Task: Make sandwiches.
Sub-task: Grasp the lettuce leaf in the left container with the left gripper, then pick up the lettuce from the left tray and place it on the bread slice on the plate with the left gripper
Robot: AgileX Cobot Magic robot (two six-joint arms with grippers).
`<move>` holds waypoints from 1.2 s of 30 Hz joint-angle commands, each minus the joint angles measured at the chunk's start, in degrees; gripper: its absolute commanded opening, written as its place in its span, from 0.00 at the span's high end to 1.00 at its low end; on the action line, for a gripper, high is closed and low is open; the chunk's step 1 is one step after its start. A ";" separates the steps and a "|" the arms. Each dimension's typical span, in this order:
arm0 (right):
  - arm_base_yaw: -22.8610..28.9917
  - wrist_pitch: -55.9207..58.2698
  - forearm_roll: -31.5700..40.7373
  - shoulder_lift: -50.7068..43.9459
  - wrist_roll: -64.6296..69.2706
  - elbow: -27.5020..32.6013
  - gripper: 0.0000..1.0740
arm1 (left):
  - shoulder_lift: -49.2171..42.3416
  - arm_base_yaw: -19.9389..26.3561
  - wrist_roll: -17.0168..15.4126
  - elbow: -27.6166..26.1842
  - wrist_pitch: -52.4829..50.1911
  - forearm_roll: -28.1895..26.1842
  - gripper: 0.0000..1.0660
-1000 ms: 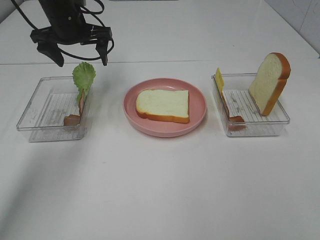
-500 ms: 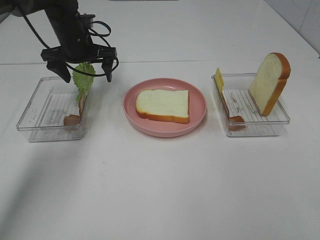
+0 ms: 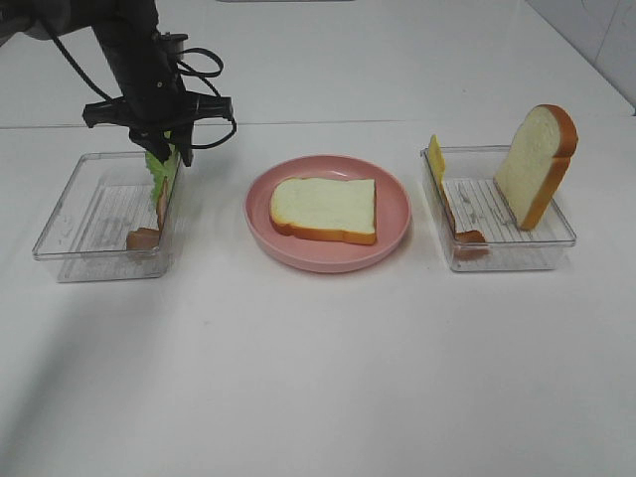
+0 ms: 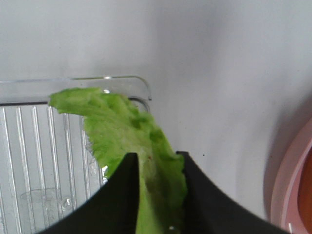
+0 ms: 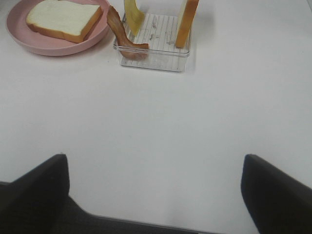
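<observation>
A green lettuce leaf (image 3: 164,171) stands upright against the right wall of the left clear tray (image 3: 70,224). My left gripper (image 3: 162,149) has come down on its top and is closing around it. In the left wrist view the two black fingers are closing around the lettuce leaf (image 4: 122,126) at the left gripper (image 4: 157,161). One white bread slice (image 3: 325,209) lies flat on the pink plate (image 3: 397,234). My right gripper (image 5: 155,190) is open and empty, held back over bare table, out of the exterior view.
A brown-red meat strip (image 3: 146,237) leans in the left tray under the lettuce. The right clear tray (image 3: 556,238) holds an upright bread slice (image 3: 537,164), yellow cheese (image 3: 435,159) and a meat strip (image 3: 462,234). The tray walls are low and transparent.
My left gripper came down from above the tray onto the lettuce leaf and went from wide open to partly closed around it, still closing. The leaf's top is between the closing fingers, not yet squeezed. The right arm stayed still.
</observation>
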 commanded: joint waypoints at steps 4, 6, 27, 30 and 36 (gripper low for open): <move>-0.29 -0.17 0.23 -1.32 0.40 0.00 0.13 | -0.46 -0.23 -0.46 0.40 -0.06 0.92 1.00; -0.29 -0.17 0.23 -1.32 0.40 0.00 0.13 | -0.97 -0.23 -0.52 0.40 0.06 1.66 1.00; -0.29 -0.17 0.23 -1.32 0.40 0.00 0.13 | -6.99 -0.34 -0.06 -12.09 1.55 -6.47 1.00; -0.29 -0.17 0.23 -1.32 0.40 0.00 0.13 | -6.93 -0.52 -0.06 -13.18 0.17 -10.03 1.00; -0.29 -0.17 0.23 -1.32 0.40 0.00 0.13 | -5.90 -2.98 3.95 -13.18 -4.58 -17.82 1.00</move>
